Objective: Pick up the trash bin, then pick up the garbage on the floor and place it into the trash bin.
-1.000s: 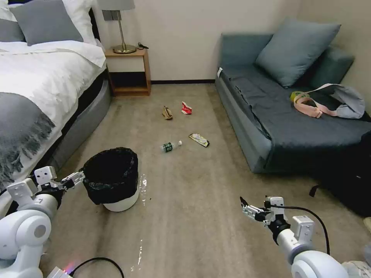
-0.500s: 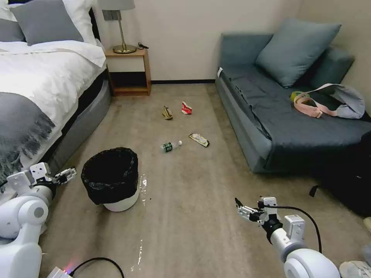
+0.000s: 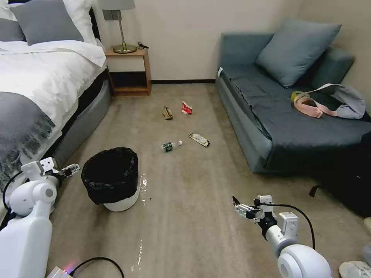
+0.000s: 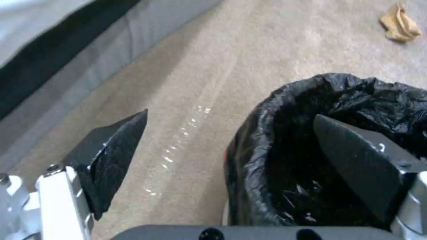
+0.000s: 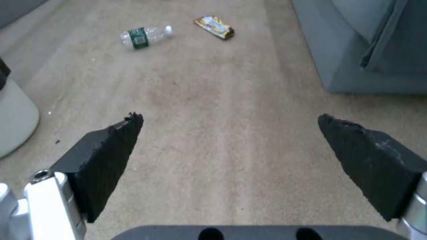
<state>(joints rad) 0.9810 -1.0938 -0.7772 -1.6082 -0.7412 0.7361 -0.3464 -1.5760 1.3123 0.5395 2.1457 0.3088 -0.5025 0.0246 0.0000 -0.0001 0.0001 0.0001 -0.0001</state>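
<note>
Beige carpet (image 3: 185, 216) runs between one bed (image 3: 34, 88) on the left and one blue-grey sofa (image 3: 286, 116) on the right, with a single wooden nightstand (image 3: 129, 71) against the far wall.

One trash bin (image 3: 112, 177), white with a black bag liner, stands on the floor at the near left, beside the bed. Four pieces of garbage lie farther out on the carpet, well apart from the bin: one clear bottle (image 3: 170, 146) with a green label, one yellow-black wrapper (image 3: 199, 139) just to its right, and beyond them, nearer the nightstand, one tan paper scrap (image 3: 167, 112) and one red-white carton scrap (image 3: 186, 108) side by side.

Two arms are out. Just left of the bin's rim sits the left gripper (image 3: 73, 169); its wrist camera shows the jaws spread wide, one black finger (image 4: 111, 156) over bare carpet and the other over the bag's opening, with the bin rim (image 4: 253, 133) between them, and nothing gripped. Low over open carpet at the near right, well away from the bin and the litter, hangs the right gripper (image 3: 239, 206); its fingers (image 5: 106, 160) are likewise spread apart and empty.

On the sofa sit one large cushion (image 3: 297, 50) and one grey bag with a pink strap (image 3: 336, 102).
</note>
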